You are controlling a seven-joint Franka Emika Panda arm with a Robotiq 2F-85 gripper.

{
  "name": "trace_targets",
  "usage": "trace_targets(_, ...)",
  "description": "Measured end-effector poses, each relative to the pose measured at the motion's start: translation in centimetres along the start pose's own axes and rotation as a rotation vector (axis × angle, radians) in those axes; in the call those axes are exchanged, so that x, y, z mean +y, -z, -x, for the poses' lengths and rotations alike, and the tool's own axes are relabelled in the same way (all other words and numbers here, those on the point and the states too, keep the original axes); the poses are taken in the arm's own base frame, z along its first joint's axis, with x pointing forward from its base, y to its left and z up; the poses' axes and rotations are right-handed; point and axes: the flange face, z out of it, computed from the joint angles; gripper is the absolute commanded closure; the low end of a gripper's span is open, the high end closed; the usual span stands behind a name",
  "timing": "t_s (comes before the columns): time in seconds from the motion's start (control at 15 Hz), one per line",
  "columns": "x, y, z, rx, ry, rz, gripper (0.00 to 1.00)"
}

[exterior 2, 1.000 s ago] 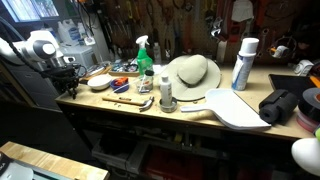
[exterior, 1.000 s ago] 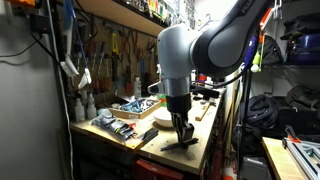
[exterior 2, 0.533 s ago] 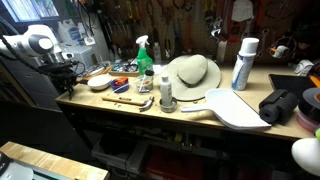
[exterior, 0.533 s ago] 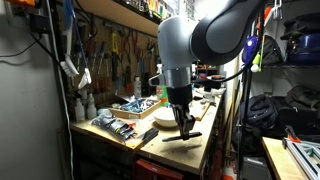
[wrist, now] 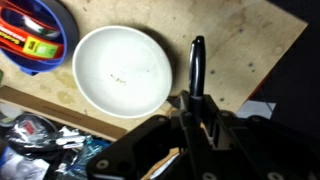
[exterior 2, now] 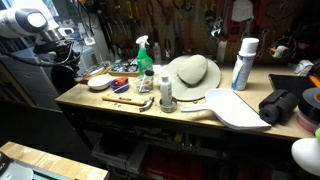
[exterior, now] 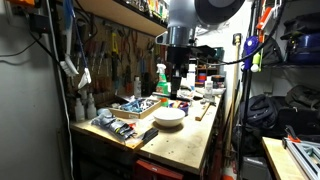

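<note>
Clenched around a slim black tool (wrist: 196,65), the claw (wrist: 197,112) comes in from the bottom of the wrist view, its two fingers (wrist: 184,108) pressed to either side of the handle. The tool's free end pokes out past the fingertips. From where that camera looks down, the tool hangs over bare wood of the counter (wrist: 250,40), just beside a white bowl (wrist: 120,68) and not touching it. The bowl sits upright and looks empty apart from a few faint specks on its bottom. On the far side of the bowl from the tool is a blue tub (wrist: 60,52) holding something red and yellow, and a clutter of small parts lies along the counter's edge below it. In an exterior view the arm (exterior: 180,25) drops straight down from the top, with the claw (exterior: 177,88) held well above the bowl (exterior: 168,116). The tool itself is too dark and small to pick out there. A green spray bottle (exterior: 160,77) stands behind the bowl. In an exterior view from across the counter, the claw (exterior 2: 62,34) hangs high near the end of the bench, the bowl (exterior 2: 99,83) below it. Farther along stand a straw hat (exterior 2: 193,72) and a tall white can (exterior 2: 244,63).
</note>
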Motion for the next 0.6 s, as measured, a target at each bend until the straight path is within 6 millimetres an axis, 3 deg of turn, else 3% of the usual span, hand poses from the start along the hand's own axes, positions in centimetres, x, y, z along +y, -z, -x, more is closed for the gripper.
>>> trace_targets(0.47, 4.9, -2.7, -1.1, 0.053, -0.258, 0.268, 0.96)
trace_targets(0.6, 5.0, -4.2, -1.3, 0.035, -0.312, 0.32, 0.96)
